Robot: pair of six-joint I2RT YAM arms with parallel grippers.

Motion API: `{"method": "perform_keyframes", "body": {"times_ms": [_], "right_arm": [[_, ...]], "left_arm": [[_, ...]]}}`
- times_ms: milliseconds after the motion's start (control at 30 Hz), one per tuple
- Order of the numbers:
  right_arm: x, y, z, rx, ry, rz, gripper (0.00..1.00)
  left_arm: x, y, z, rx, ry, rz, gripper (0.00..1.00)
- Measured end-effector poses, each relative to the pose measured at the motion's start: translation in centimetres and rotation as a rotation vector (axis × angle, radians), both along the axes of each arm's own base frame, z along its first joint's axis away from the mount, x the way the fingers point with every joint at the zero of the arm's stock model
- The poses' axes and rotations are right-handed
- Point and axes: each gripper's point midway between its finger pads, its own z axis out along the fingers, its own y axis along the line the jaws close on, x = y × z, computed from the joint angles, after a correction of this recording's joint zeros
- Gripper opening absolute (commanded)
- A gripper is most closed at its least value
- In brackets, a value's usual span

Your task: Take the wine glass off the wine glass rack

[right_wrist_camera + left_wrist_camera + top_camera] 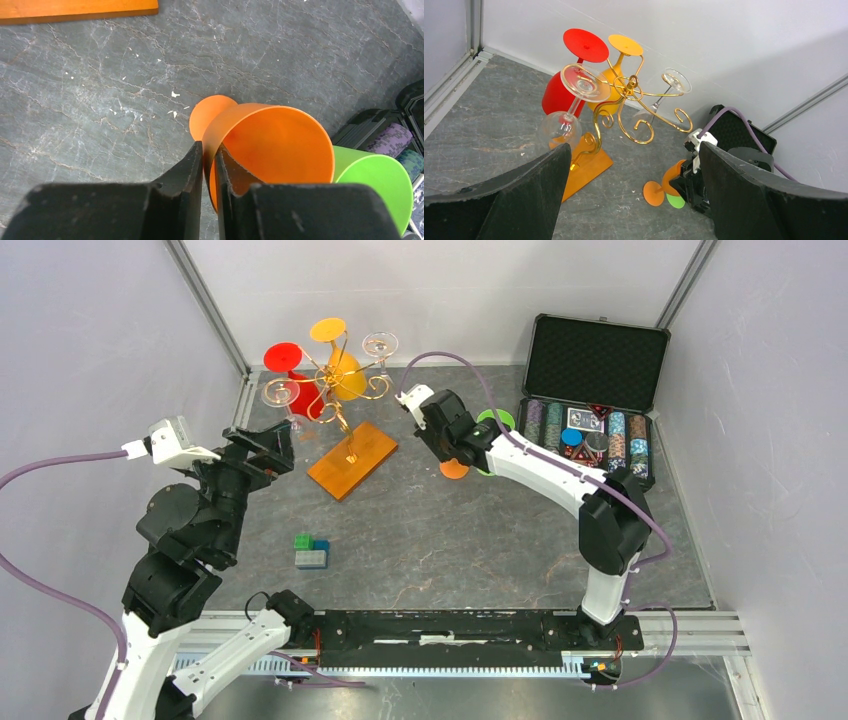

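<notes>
One grey, veined table (450, 540) carries the gold wire rack (345, 390), curled arms over a flat orange base, four glasses (580, 82) hanging. Well apart, the smooth orange wine glass (270, 145) has its foot on the table; the right gripper (209, 165), nearly closed, pinches its wall. The left gripper (634, 150) gapes wide, empty.

Your wine glass rack (352, 462) stands far left on the table (450, 550); glasses (283, 392) hang on its arms; loose glass (455, 468) to its right (chip case (590, 390) farther right); blocks (311, 552) lie before the rack.
</notes>
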Motion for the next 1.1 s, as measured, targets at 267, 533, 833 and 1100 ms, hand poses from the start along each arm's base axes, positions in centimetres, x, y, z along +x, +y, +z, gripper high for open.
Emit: {"method": "perform_keyframes", "body": {"times_ms": [267, 533, 833, 1100], "right_arm": [[0.8, 0.6, 0.2, 0.037, 0.003, -0.009, 0.38], [1.4, 1.0, 1.5, 0.059, -0.009, -0.015, 0.48], [0.5, 1.2, 5.6, 0.16, -0.046, -0.01, 0.61], [-3.7, -1.4, 11.4, 0.327, -0.114, 0.005, 0.68]], "left_arm": [[0.0, 0.0, -0.1, 0.001, 0.002, 0.0, 1.0], [0.0, 0.0, -0.4, 0.01, 0.015, 0.0, 1.0], [1.7, -0.7, -1.6, 0.07, 0.112, 0.028, 1.0], [5.5, -3.5, -1.3, 0.131, 0.209, 0.006, 1.0]]}}
